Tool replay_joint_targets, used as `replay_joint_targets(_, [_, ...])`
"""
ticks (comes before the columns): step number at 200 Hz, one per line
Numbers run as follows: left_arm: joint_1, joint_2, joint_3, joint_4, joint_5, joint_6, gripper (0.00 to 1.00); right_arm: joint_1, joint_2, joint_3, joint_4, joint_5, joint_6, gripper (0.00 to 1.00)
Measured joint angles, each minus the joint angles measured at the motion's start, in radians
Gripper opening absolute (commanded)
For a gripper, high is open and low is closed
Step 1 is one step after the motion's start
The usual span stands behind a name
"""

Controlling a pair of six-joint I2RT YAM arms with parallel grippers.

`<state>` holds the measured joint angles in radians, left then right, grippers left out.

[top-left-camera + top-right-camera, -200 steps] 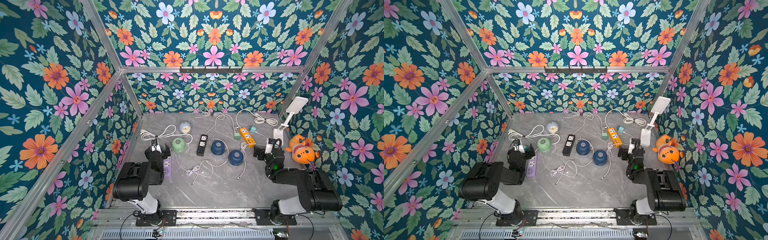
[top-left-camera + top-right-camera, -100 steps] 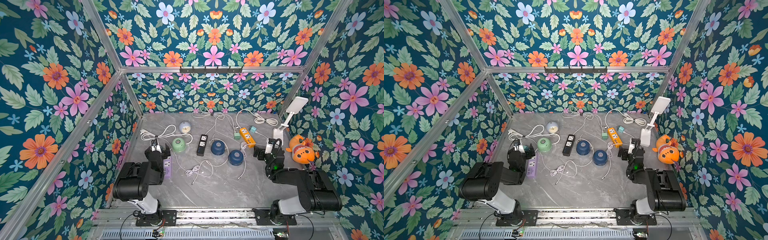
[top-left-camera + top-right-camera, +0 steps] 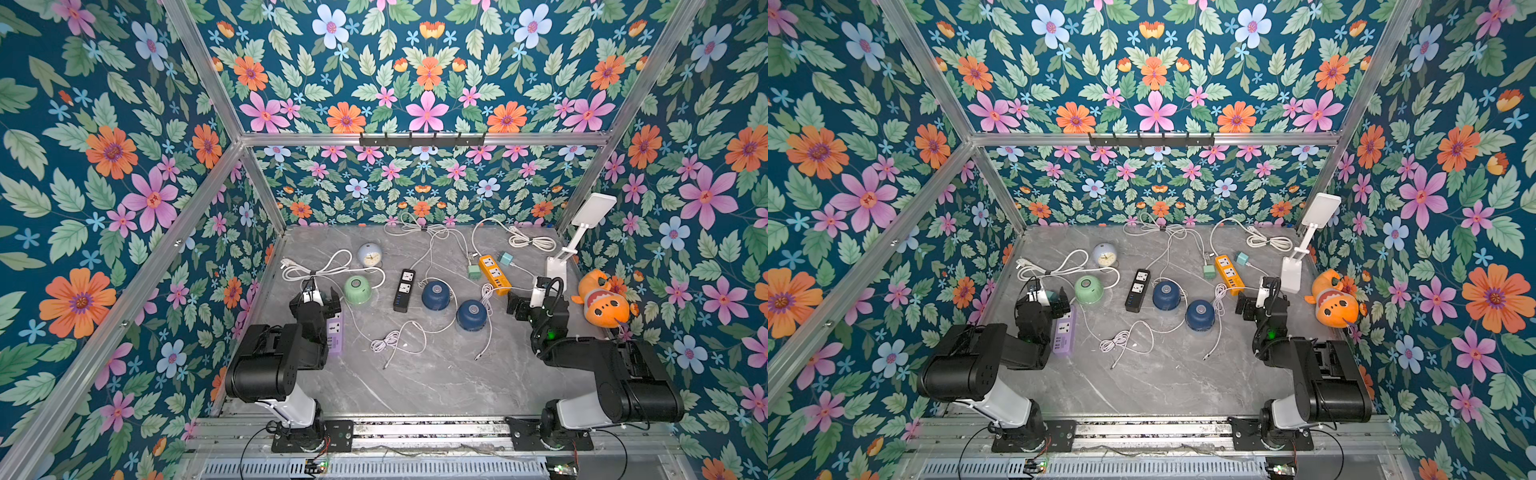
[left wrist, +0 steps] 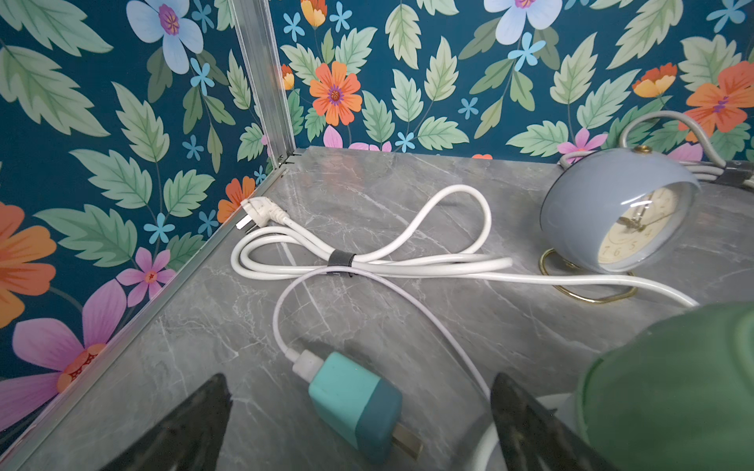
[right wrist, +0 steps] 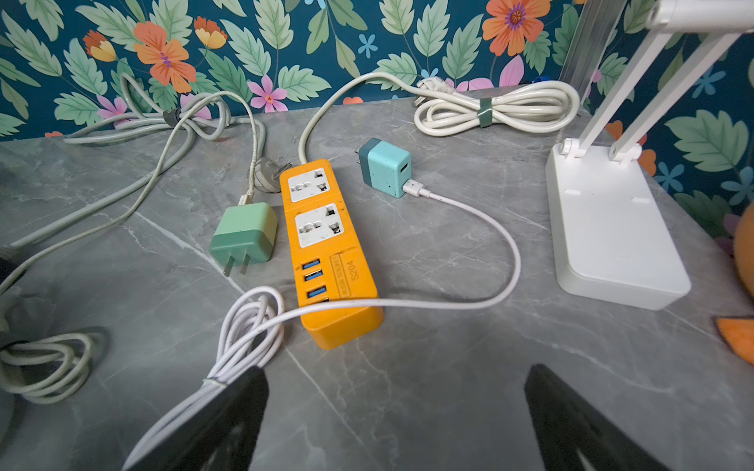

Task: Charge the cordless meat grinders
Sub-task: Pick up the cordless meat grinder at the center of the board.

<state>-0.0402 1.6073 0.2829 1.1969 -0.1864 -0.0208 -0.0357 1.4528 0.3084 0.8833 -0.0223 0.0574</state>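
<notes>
Nothing moved since earlier frames. Left gripper (image 3: 322, 293): jaws wide, empty, beside mint grinder (image 3: 357, 290). Right gripper (image 3: 525, 299): jaws wide, empty, near orange power strip (image 3: 493, 274).

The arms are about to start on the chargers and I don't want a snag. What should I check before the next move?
1. Left pincer open and empty: ok.
2. Right pincer open and empty: ok.
3. Teal adapter lying loose ahead of the open jaws, prongs free: ok.
4. Orange power strip has both sockets unoccupied: ok.
5. Mint green grinder has a cable plugged in: cannot tell.
6. White plug of the strip's cord in an outlet: not ok, it appears to lie on the table.
</notes>
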Motion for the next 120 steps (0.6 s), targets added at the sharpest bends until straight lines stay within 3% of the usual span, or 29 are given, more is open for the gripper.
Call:
replay_joint_targets(54, [0.0, -0.036, 0.022, -0.057, -0.009, 0.0, 1.0, -0.005, -0.054, 0.001, -0.05, 0.001, 0.004, 0.99])
replay_joint_targets(81, [-0.001, -0.201, 0.156, -0.288, -0.079, -0.035, 1.0, -0.005, -0.345, 0.053, -0.244, 0.041, 0.035, 0.99])
replay_joint_targets(120, [-0.003, -0.436, 0.336, -0.719, -0.197, -0.257, 1.0, -0.011, -0.843, 0.179, -0.657, 0.175, 0.287, 0.99])
